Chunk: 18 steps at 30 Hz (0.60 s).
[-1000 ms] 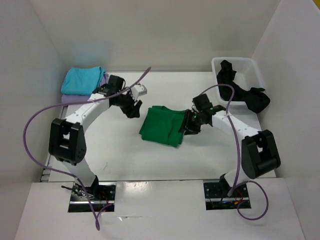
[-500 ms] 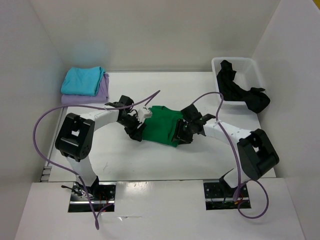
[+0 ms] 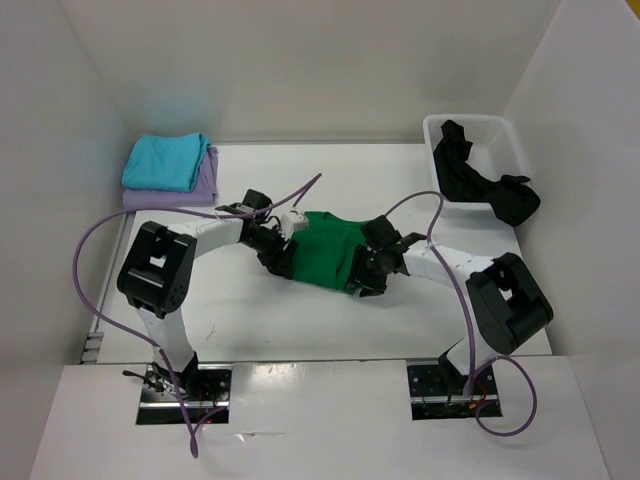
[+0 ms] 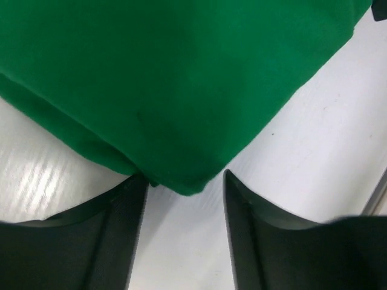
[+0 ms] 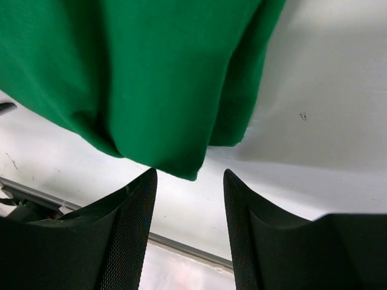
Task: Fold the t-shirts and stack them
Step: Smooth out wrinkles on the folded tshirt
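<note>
Top external view: the green t-shirt (image 3: 325,250) lies folded between the two grippers, its long axis running roughly from one to the other. It lies just right of the left gripper (image 3: 278,264) and just left of the right gripper (image 3: 362,280); neither arm is nearer. Wrist views: both pairs of jaws stand apart and hold nothing, and a cloth corner sits just ahead, between the fingertips. Judgement: a short advance, then closing, should pinch both corners.
</note>
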Available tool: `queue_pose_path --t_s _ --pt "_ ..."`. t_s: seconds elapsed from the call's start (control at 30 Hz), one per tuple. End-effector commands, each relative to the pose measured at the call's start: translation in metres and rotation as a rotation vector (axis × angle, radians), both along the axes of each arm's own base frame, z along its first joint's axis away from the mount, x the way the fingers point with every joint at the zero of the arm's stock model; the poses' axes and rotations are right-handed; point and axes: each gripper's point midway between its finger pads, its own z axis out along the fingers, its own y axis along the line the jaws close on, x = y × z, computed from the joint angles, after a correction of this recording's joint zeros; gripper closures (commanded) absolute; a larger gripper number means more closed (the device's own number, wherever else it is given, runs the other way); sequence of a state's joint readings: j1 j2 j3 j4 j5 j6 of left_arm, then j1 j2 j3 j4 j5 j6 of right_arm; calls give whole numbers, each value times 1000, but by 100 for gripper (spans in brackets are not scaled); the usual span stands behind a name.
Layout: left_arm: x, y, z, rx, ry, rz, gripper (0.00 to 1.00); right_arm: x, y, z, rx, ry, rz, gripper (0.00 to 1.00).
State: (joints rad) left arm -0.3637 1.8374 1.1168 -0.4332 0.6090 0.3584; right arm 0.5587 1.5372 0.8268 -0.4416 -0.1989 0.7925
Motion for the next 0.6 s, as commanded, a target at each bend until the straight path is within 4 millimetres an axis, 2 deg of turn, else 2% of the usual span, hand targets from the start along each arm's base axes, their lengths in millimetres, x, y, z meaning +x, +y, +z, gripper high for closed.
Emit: queue_pose_path --t_s 0.0,0.07,0.1,0.13,0.17,0.27,0.3,0.4,0.47,0.57 --pt "-1 -12 -5 -48 42 -11 42 3 10 0 35 -22 13 46" --pt "-2 -13 -3 -49 62 -20 58 7 11 -6 25 -14 21 46" --pt "-5 -14 -2 -57 77 -24 66 10 15 -2 43 -24 26 50" --pt "-9 -14 -5 -60 90 -37 79 8 16 -4 46 -12 30 54" --pt "-10 -13 -5 -57 91 -46 85 10 18 -3 52 -22 30 66" --pt "-10 -9 -4 -39 69 -47 100 6 12 -9 23 4 24 91" --pt "-6 -5 -2 -30 54 -34 100 6 11 -8 11 6 21 100" --pt "8 17 1 30 9 22 100 -4 -1 -6 -35 29 22 100" --pt "17 35 1 63 -22 48 100 -1 -13 2 -44 24 -17 100" --pt "22 46 5 103 -60 56 100 -5 -30 5 -100 48 -48 100"
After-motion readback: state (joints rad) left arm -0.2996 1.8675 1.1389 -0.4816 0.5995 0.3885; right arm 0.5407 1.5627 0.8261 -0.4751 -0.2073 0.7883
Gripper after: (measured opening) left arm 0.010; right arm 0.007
